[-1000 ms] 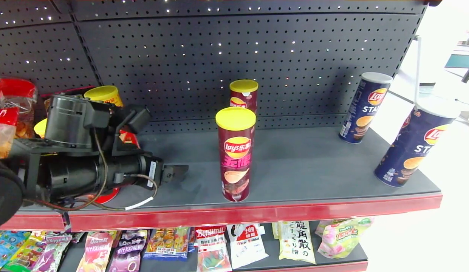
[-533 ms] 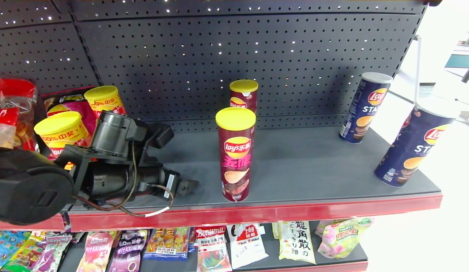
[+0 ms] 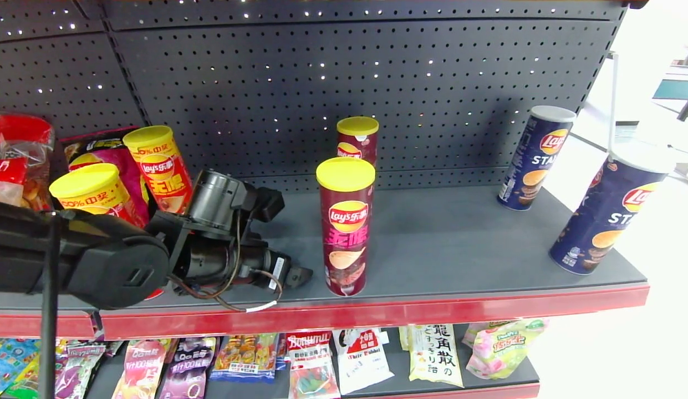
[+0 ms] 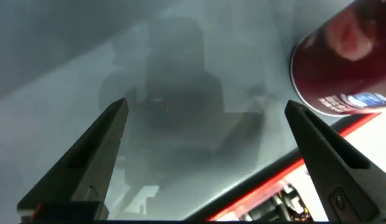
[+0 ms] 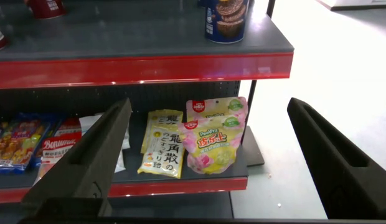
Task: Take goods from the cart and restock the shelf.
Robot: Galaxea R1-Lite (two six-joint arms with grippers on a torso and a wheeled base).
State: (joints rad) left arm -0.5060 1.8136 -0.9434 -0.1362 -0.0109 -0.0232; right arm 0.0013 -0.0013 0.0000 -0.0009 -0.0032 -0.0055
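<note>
**Can not yet grasped, pincer empty**

The tall maroon yellow-lidded chip can (image 3: 346,227) stands upright at the front edge of the dark grey shelf (image 3: 460,244). Just left of that can, the left pincer (image 4: 206,106) gapes empty. It is moving toward the can; next, close in without nudging it and grasp it.

A dark perforated back panel (image 3: 266,83) fills the upper part of the head view, with pinpricks of light showing through its holes. At the far left edge sits a clear bag with red contents (image 3: 14,166). Along the bottom of the frame, under the red front edge of the shelf (image 3: 377,313), lies a row of snack packets: purple candy packets (image 3: 177,366), a white packet (image 3: 361,357), a yellow-white packet with dark characters (image 3: 435,354) and a green-and-pink pouch (image 3: 499,346). At the upper right a thin white post (image 3: 614,105) stands, with a bright pale floor (image 3: 626,354) at the lower right.
</note>
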